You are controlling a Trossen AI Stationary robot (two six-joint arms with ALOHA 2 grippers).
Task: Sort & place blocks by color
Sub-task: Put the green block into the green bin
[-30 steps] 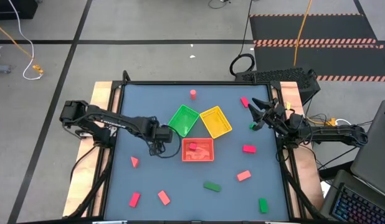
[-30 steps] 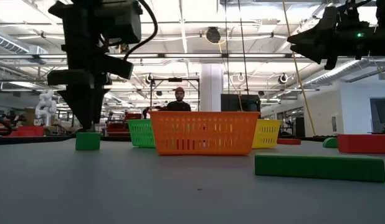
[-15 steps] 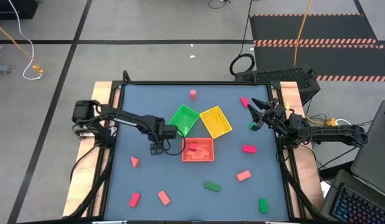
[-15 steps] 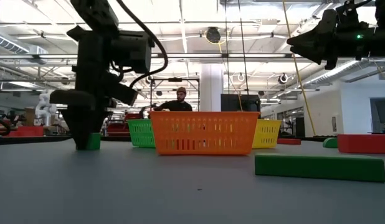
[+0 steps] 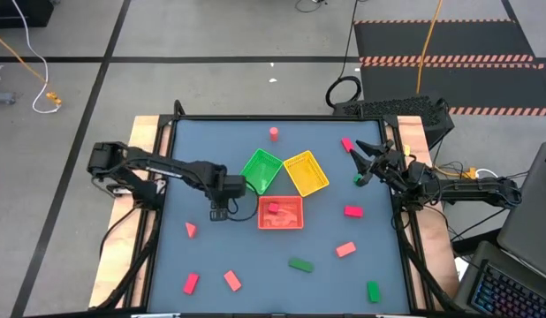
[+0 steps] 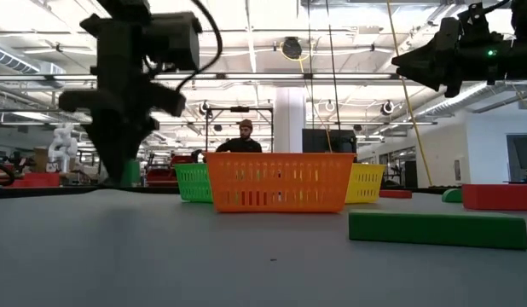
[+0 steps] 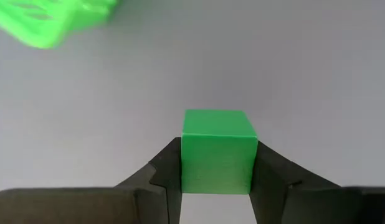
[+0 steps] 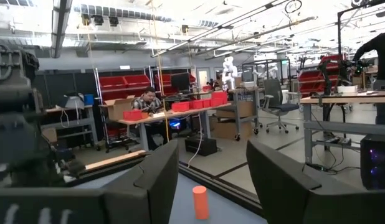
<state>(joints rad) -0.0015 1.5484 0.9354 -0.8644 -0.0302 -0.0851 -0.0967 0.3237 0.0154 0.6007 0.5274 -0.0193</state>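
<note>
Green cube [image 7: 217, 151]: we log it clamped between the two fingers of the left gripper [image 5: 219, 212], jaws closed flat on its opposite sides, raised off the table [image 5: 211, 265] in the low view, left of centre and just left of the red tray [image 5: 281, 214]. Red tray: we count at least one pink block [image 5: 274, 209] inside; it sits at mid-table, with the green tray [image 5: 261, 170] and yellow tray [image 5: 306, 173] side by side just behind it, toward the far edge. Loose blocks we list on the table: a red cylinder [image 5: 274, 133] near the far edge; a red brick [image 5: 346, 144] near the far right corner; a red brick [image 5: 352, 211] and a salmon brick [image 5: 345, 249] toward the right edge; a green bar [image 5: 300, 264] and a green brick [image 5: 373, 290] toward the near right corner; a red wedge [image 5: 191, 230], a red brick [image 5: 190, 283] and a salmon brick [image 5: 232, 281] toward the near left. Right gripper [image 5: 366, 161]: held above the far right part of the table, jaws spread wide, nothing between them.
</note>
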